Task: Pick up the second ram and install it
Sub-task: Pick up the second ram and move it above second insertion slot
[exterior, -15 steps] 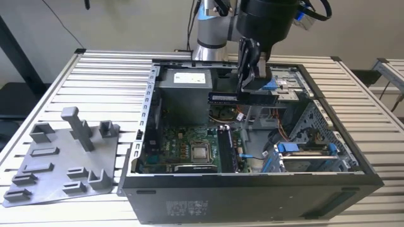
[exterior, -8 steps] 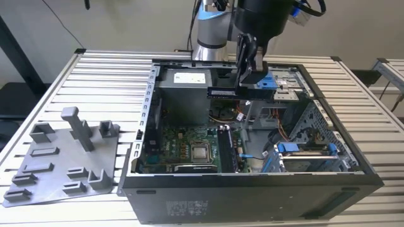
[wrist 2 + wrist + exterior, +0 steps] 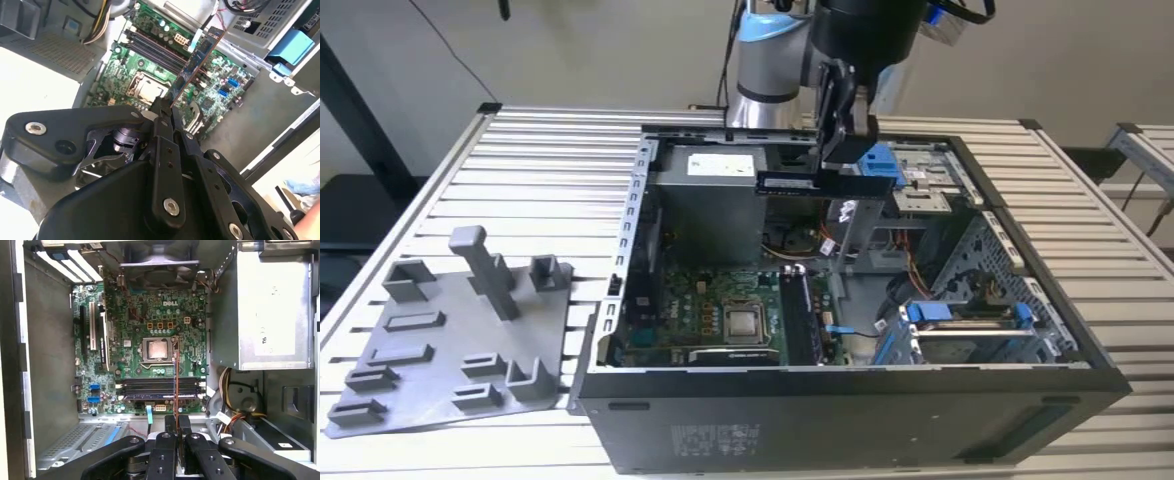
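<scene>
Dark-green second ram (image 3: 197, 57) sits clamped between the gripper (image 3: 176, 421) fingers (image 3: 184, 423), high over the open computer case (image 3: 854, 420), its length crosswise to the memory slots (image 3: 160, 388). Risk: the narrow hold may let it tilt, and a misaligned descent would strike the motherboard (image 3: 132, 307).

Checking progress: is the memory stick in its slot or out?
Out. The gripper holds the memory stick above the open computer case, clear of the motherboard.

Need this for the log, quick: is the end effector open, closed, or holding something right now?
End effector: closed on the second ram, holding it above the open computer case.
</scene>
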`<act>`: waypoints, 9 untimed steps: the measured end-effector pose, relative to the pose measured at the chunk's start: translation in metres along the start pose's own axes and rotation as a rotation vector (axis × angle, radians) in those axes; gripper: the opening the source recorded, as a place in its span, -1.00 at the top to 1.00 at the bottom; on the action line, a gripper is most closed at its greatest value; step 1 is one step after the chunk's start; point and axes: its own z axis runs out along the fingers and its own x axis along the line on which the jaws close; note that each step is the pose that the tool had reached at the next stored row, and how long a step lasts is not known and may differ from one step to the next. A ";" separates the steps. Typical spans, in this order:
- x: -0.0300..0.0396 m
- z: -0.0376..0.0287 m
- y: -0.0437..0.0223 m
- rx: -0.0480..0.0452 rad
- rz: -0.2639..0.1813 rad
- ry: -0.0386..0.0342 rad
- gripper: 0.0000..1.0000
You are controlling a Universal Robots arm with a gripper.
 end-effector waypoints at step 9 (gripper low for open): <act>-0.0188 -0.0005 0.0013 0.0000 0.000 0.0001 0.72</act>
